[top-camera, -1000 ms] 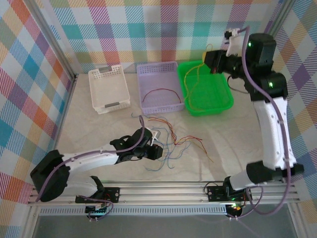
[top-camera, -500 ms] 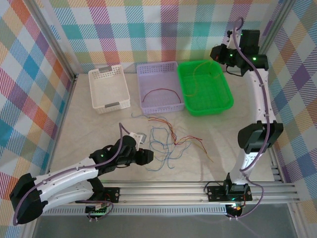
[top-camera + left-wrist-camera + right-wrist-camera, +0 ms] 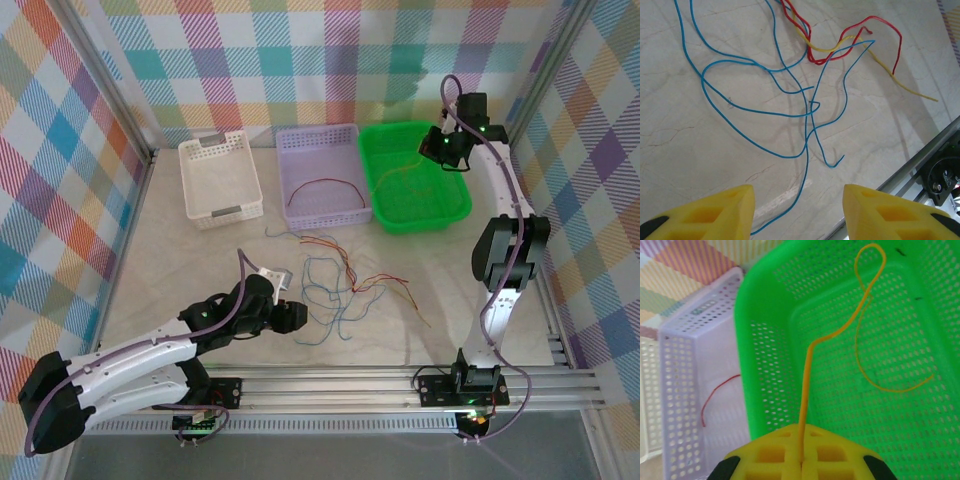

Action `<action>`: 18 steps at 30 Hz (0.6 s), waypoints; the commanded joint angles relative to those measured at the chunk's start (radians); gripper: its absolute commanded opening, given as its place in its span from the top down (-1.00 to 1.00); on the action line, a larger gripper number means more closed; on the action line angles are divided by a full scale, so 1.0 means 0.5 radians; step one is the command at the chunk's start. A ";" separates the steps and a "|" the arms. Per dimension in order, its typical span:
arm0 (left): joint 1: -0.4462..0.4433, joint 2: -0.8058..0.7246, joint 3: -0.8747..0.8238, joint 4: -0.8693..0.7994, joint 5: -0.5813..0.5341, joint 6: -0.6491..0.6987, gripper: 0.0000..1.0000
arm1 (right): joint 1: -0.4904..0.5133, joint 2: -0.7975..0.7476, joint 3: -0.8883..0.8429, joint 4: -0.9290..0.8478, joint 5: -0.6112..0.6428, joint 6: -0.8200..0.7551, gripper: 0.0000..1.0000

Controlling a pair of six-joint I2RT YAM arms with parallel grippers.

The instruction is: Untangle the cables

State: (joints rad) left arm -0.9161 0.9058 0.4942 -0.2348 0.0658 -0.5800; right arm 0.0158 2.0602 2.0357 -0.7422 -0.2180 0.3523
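If the right gripper (image 3: 802, 462), pinched shut on a yellow cable (image 3: 807, 370) over the far green basket (image 3: 746, 365), lifts unreleased, it drags that out; the left gripper (image 3: 797, 210), spread empty above the near tangle (image 3: 812, 102), may snag several strands.

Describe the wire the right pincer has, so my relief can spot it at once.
Find the green basket, rightmost of the three at the back. The right pincer is shut on an orange-yellow wire that loops down into it. Its colour sets it apart: the purple basket next door holds a red wire.
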 commanded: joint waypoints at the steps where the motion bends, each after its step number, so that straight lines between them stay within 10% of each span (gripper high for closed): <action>1: -0.018 0.019 -0.001 -0.006 -0.017 -0.010 0.01 | -0.004 -0.056 -0.017 0.011 0.170 0.067 1.00; 18: -0.018 0.062 -0.008 0.031 -0.007 -0.024 0.01 | -0.176 -0.474 -0.016 0.213 -0.091 0.482 1.00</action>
State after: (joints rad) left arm -0.9161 0.9333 0.4942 -0.2340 0.0658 -0.5835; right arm -0.0788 1.8206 2.0144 -0.6277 -0.2348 0.5659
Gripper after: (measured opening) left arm 0.497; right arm 0.067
